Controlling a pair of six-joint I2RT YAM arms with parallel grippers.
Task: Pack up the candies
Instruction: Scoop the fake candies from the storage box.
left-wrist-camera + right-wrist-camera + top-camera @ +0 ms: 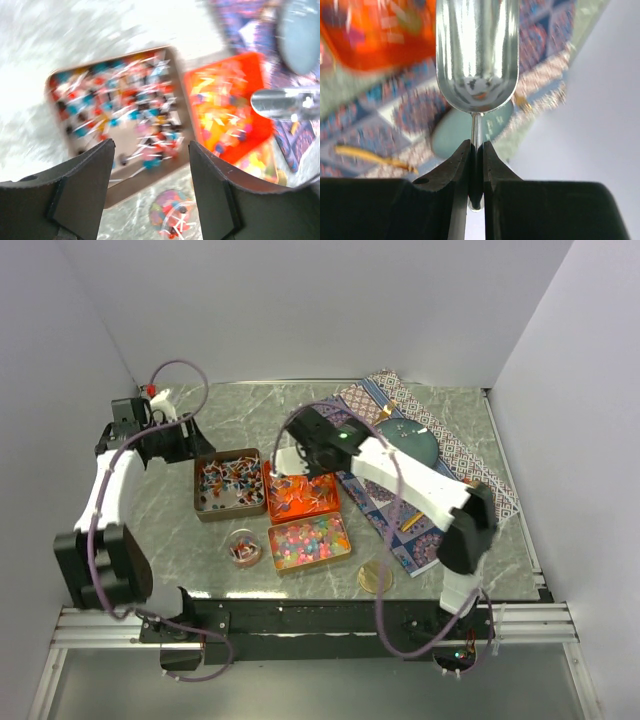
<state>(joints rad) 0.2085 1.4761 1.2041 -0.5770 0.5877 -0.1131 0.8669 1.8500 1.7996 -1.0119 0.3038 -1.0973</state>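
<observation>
Scoop of shiny metal (477, 50), thin handle pinched in my right gripper (476, 150), patterned cloth (385, 115) blurred behind, left gripper (151, 147) spread above wrapped candies (125, 100), motion-smeared.

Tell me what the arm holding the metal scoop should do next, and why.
Probably lower the scoop into the orange tin: the right end effector grips its handle, its bowl looks empty, and that tin's candies lie close by.

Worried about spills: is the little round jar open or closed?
Open: the jar has no lid on; a round gold lid lies apart from it.
</observation>
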